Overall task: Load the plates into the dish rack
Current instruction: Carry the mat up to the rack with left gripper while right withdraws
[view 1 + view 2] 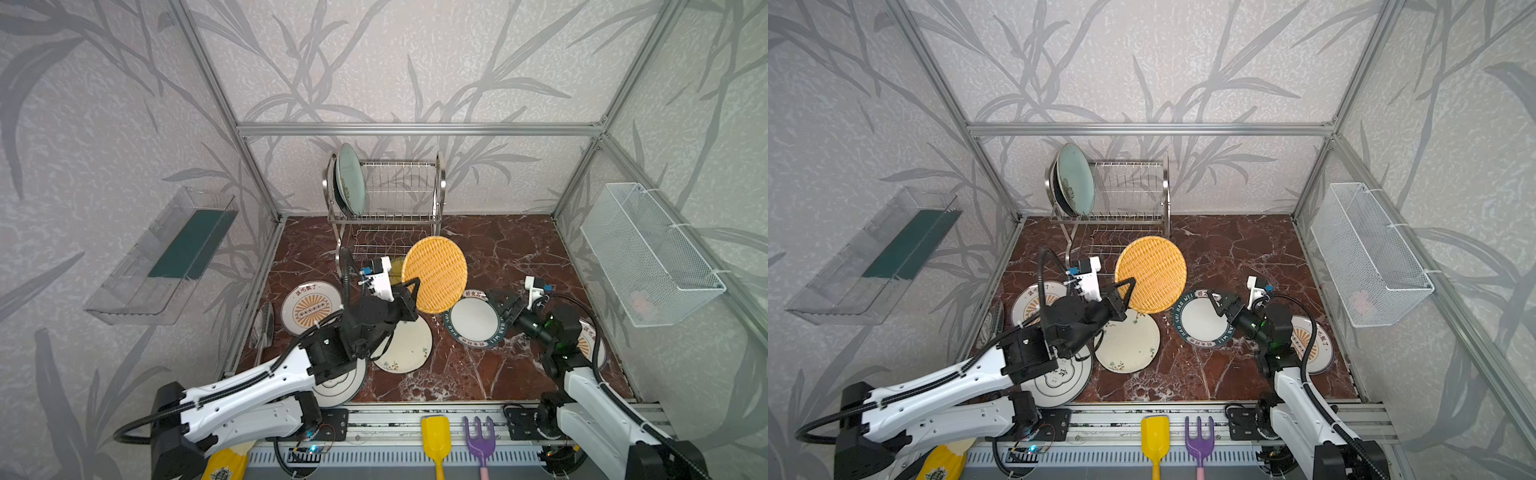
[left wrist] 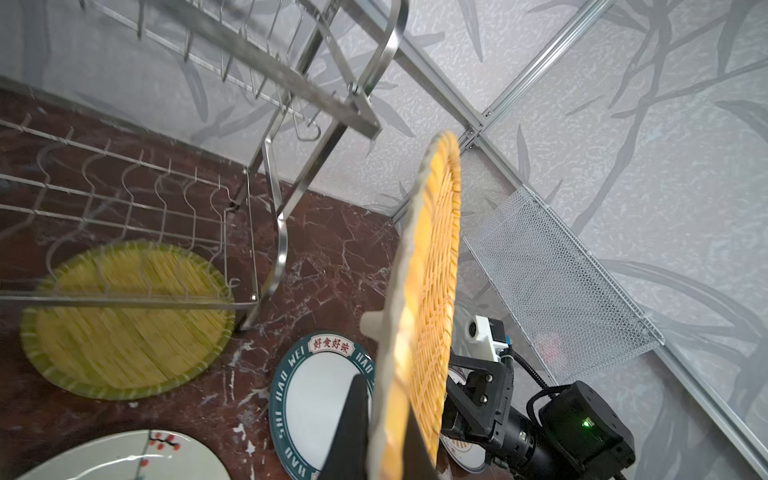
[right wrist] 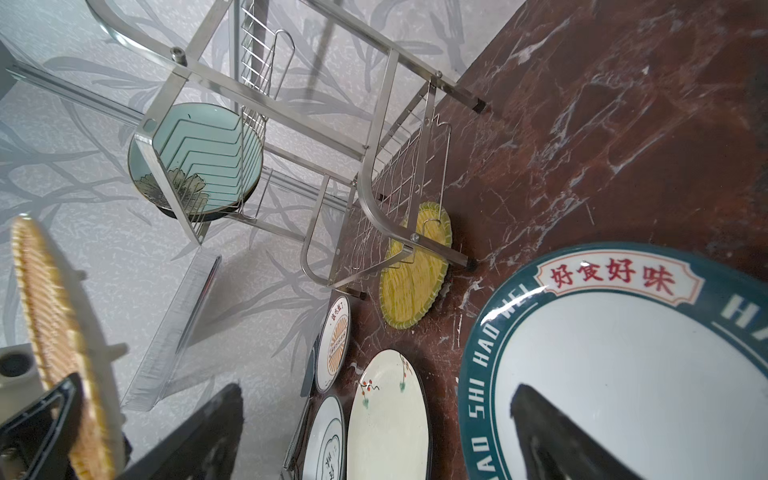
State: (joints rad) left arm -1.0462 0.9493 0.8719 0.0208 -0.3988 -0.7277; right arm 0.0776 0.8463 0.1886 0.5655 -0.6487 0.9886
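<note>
Left gripper pinched on the lower rim of the round orange woven-look plate; plate is on edge, clear of the table. Two-tier stainless wire dish rack sits just beyond it toward the back wall, so the left arm is nearer. Free upper slots are right of the racked pale teal plate; the dark plate behind it is mostly hidden. Orange plate likely needs turning parallel to the teal one. Right gripper spread wide, empty, over the teal-rimmed white plate. Yellow striped plate lies flat under the lower tier, wire-masked.

I count nine plates: one orange woven plate between my left fingers, two in the single dish rack beyond them, six flat below my fingers.
</note>
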